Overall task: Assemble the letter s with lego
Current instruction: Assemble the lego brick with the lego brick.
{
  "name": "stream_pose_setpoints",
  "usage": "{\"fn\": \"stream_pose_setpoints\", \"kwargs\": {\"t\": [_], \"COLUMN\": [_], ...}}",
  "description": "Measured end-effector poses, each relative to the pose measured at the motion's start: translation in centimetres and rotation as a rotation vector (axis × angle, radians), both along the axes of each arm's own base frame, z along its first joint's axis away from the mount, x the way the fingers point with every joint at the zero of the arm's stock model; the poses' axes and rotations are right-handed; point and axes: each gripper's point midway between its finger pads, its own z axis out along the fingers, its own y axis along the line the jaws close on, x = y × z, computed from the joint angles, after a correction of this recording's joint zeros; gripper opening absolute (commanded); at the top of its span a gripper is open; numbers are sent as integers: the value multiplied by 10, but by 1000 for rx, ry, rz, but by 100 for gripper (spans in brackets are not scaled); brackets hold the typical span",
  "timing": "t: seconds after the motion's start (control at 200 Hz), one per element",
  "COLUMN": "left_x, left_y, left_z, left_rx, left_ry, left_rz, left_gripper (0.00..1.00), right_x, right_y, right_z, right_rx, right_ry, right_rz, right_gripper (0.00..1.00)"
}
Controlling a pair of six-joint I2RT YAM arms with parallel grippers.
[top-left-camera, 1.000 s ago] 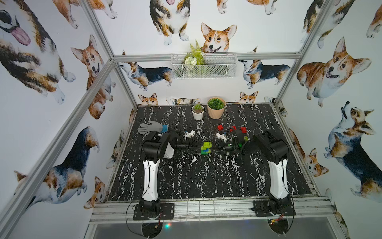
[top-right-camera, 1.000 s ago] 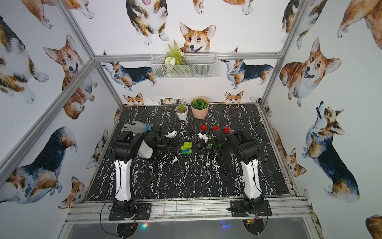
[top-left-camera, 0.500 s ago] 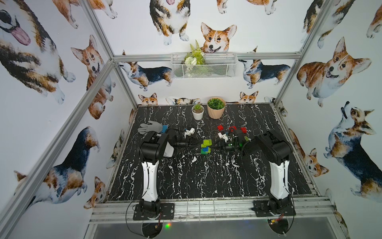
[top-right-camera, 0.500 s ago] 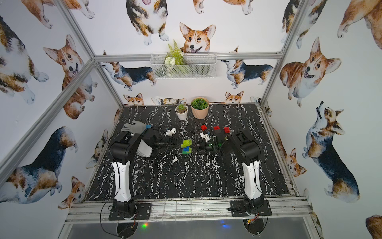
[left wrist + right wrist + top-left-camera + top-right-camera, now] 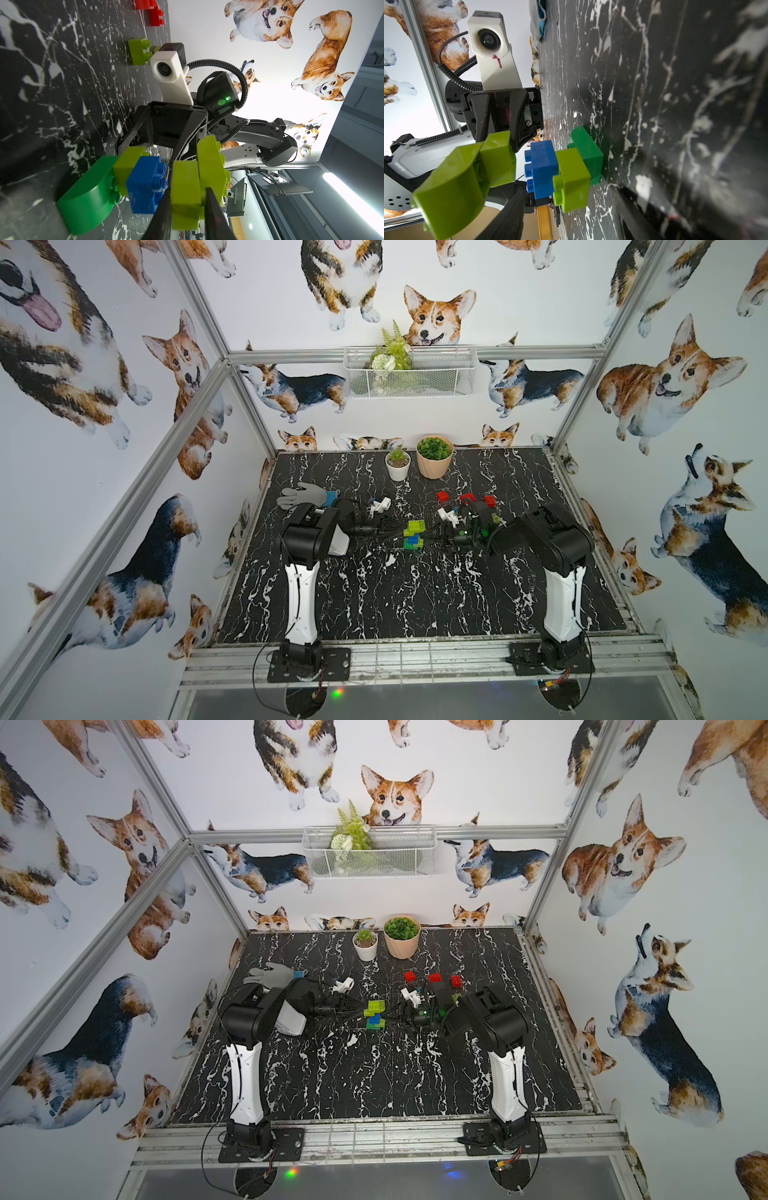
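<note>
The lego stack (image 5: 412,540) stands mid-table: a dark green brick (image 5: 89,197) on the table, then a lime brick (image 5: 127,164), then a blue brick (image 5: 146,184). My left gripper (image 5: 186,207) is shut on a lime brick (image 5: 186,193) that is joined to a curved lime brick (image 5: 450,193). It holds them right over the blue studs; I cannot tell if they touch. My right gripper (image 5: 429,540) stands open on either side of the lower stack. Three red bricks (image 5: 467,497) and a loose lime brick (image 5: 138,51) lie behind.
Two plant pots (image 5: 434,456) stand at the back of the table. A grey glove (image 5: 303,495) lies at the back left. White plastic pieces (image 5: 380,506) lie behind both grippers. A wire basket (image 5: 409,373) hangs on the back wall.
My right gripper's jaws have spread apart, away from the lower stack. The left gripper stays shut on its lime brick, and the stack has barely moved.
</note>
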Motion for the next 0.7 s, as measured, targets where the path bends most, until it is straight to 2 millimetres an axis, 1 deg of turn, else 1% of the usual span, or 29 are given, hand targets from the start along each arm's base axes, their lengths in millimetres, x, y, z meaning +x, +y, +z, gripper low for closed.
{"fn": "stream_pose_setpoints", "kwargs": {"t": [0.105, 0.225, 0.36, 0.44, 0.581, 0.696], "left_x": [0, -1, -1, -1, -2, -2], "left_y": [0, 0, 0, 0, 0, 0], "left_z": [-2, -5, -7, -8, -10, -11], "left_rx": [1, 3, 5, 6, 7, 7], "left_ry": [6, 14, 22, 24, 30, 30], "left_rz": [0, 0, 0, 0, 0, -2], "left_gripper": [9, 10, 10, 10, 10, 10], "right_x": [-4, -2, -1, -2, -2, -1], "right_y": [4, 6, 7, 11, 13, 13], "right_z": [-1, 0, -2, -5, -6, -7], "right_rx": [7, 5, -1, -2, 0, -2], "right_ry": [14, 13, 28, 34, 41, 41], "right_rz": [7, 6, 10, 23, 29, 30], "right_gripper": [73, 72, 69, 69, 67, 64]}}
